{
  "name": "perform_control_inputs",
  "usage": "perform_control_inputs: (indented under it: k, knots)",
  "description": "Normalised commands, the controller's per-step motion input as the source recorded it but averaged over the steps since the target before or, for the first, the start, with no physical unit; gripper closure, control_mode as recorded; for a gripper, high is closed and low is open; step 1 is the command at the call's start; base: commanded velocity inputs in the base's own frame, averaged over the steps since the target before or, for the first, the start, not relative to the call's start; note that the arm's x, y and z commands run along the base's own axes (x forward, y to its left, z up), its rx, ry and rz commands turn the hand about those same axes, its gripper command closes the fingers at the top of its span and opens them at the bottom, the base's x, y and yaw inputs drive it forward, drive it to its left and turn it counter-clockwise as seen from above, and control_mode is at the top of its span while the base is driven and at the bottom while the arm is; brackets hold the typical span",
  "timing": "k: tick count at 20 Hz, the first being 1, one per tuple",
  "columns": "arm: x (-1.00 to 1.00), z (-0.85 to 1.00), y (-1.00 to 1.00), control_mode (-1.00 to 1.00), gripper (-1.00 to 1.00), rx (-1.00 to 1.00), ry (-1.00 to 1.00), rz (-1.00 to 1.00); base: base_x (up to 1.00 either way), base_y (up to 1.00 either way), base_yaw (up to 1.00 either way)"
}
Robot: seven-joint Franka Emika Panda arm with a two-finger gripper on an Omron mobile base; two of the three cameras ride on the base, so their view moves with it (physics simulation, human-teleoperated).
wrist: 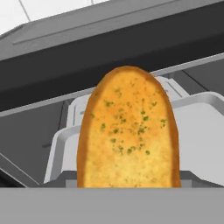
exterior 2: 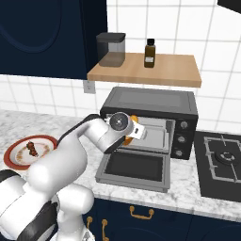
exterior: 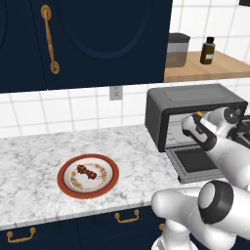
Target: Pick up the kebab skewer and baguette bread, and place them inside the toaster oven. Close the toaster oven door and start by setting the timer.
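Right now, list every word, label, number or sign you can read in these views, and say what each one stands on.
None can be read.
Small dark brown glass bottle on the wooden shelf: pale label, too small to read.
Large dark grey toaster oven: knobs carry no legible markings.
Red-rimmed patterned plate: decoration only, no lettering.
Grey lidded canister: no text visible.
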Motion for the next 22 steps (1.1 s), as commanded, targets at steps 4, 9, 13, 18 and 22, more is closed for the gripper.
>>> perform_control_inputs:
  k: [4, 9, 13, 18, 22]
  knots:
    - [0.0, -0.22, 0.01, -1.0, 1.0, -0.01, 0.0, 0.08, 0.0, 0.0, 0.0]
    - [0.23, -0.08, 0.0, -1.0, 1.0, -0.04, 0.0, 0.09, 0.0, 0.0, 0.0]
    - [0.16, -0.1, 0.0, -1.0, 1.0, -0.08, 0.0, 0.04, 0.0, 0.0, 0.0]
    - [0.19, -0.23, 0.0, -1.0, 1.0, -0.08, 0.0, 0.03, 0.0, 0.0, 0.0]
    - [0.12, -0.28, 0.0, -1.0, 1.0, -0.06, 0.0, 0.03, 0.0, 0.0, 0.0]
